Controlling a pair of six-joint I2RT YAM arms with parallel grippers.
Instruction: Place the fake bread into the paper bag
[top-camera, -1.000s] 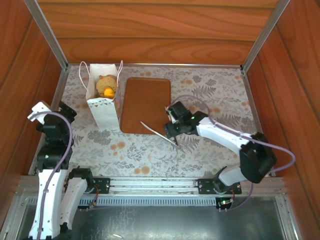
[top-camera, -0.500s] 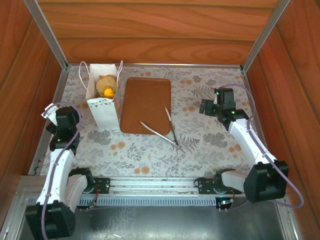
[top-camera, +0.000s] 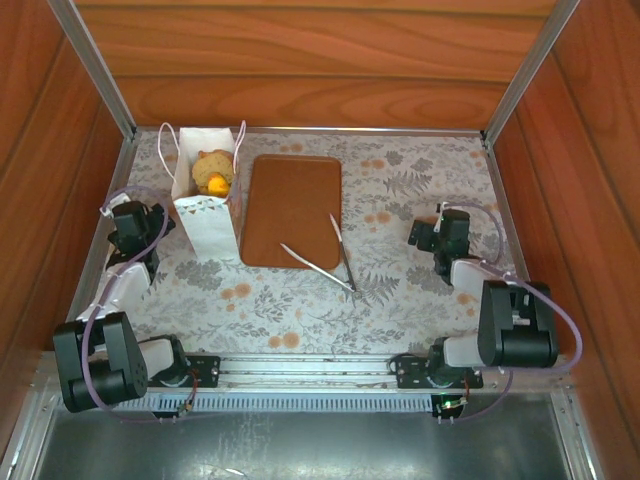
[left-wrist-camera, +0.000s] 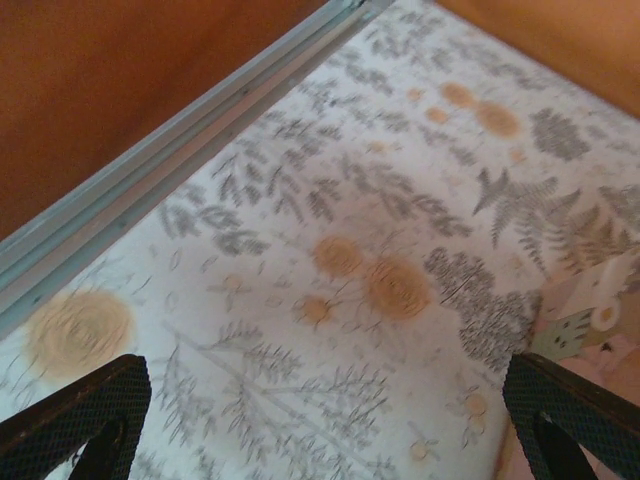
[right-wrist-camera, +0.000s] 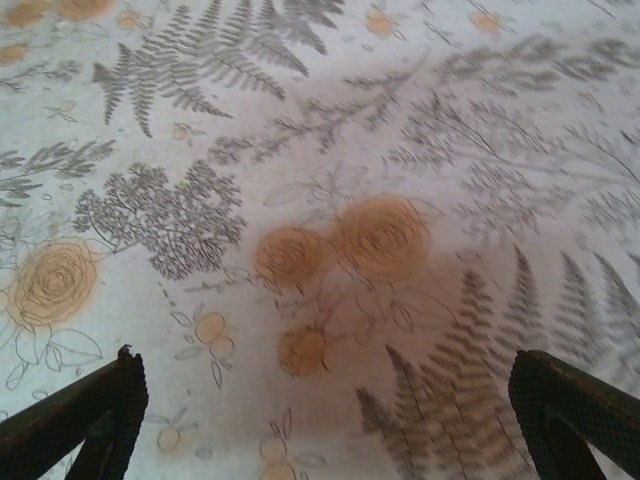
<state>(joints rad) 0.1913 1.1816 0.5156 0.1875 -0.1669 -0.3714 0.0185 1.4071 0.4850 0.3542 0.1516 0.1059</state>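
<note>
The white paper bag (top-camera: 208, 222) stands upright at the back left of the table. Fake bread (top-camera: 213, 172) shows inside its open top: a round brown bun and a golden piece. My left gripper (top-camera: 137, 222) sits low just left of the bag, open and empty. In the left wrist view the fingers (left-wrist-camera: 75, 420) stand wide apart over the floral cloth, with a corner of the bag (left-wrist-camera: 592, 310) at the right edge. My right gripper (top-camera: 441, 233) rests at the right side of the table, open, with its fingers (right-wrist-camera: 575, 415) spread over bare cloth.
A flat brown tray (top-camera: 292, 200) lies right of the bag, bare. Metal tongs (top-camera: 322, 260) rest splayed across its near right corner. Wooden walls and an aluminium frame (top-camera: 100, 70) enclose the table. A floral cloth (top-camera: 400, 290) covers the table.
The right gripper has left the tongs lying by the tray and drawn back to the right. The left arm has folded down toward its base, with its gripper moving closer to the bag.
</note>
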